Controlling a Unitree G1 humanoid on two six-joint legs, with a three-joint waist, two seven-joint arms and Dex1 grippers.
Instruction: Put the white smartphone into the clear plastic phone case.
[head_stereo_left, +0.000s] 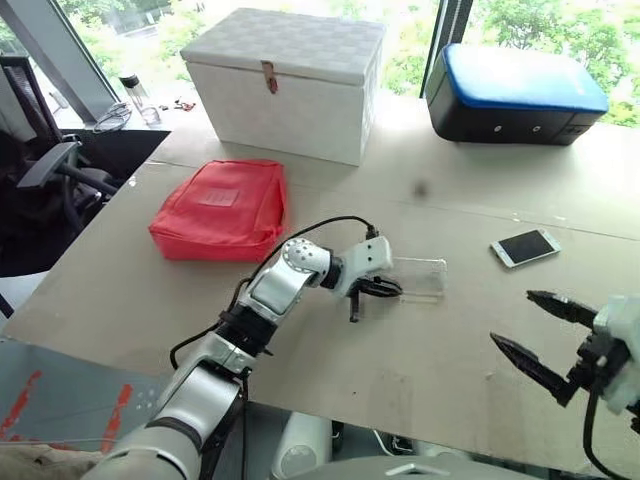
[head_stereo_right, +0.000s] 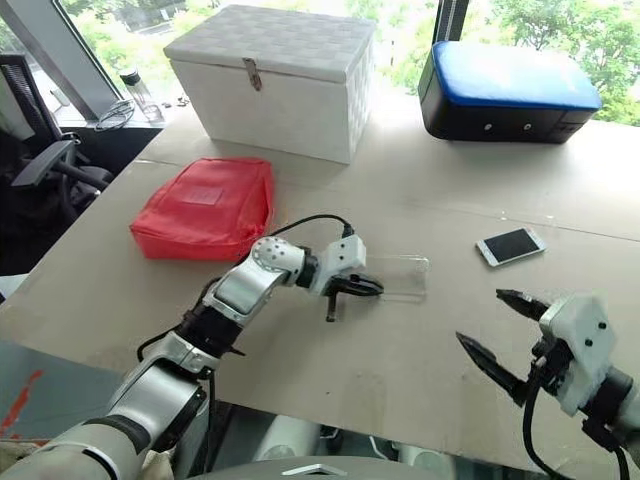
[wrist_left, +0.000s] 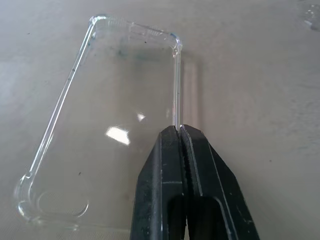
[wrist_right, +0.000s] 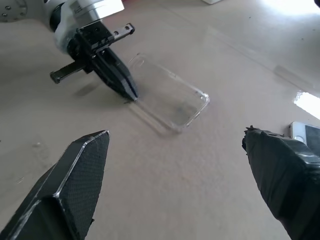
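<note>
The clear plastic phone case (head_stereo_left: 422, 277) lies flat near the middle of the table. My left gripper (head_stereo_left: 397, 290) is shut on its long near rim; in the left wrist view the two fingers (wrist_left: 200, 175) press together with the thin edge of the case (wrist_left: 115, 125) pinched at their tips. The white smartphone (head_stereo_left: 525, 247) lies screen up to the right of the case, apart from it. My right gripper (head_stereo_left: 510, 317) hovers open at the near right, nothing between its fingers, pointing toward the case (wrist_right: 170, 100).
A red pouch (head_stereo_left: 222, 208) lies left of the case. At the back of the table stand a white latched box (head_stereo_left: 290, 80) and a blue-topped black case (head_stereo_left: 515, 95). An office chair (head_stereo_left: 40, 170) sits off the table's left edge.
</note>
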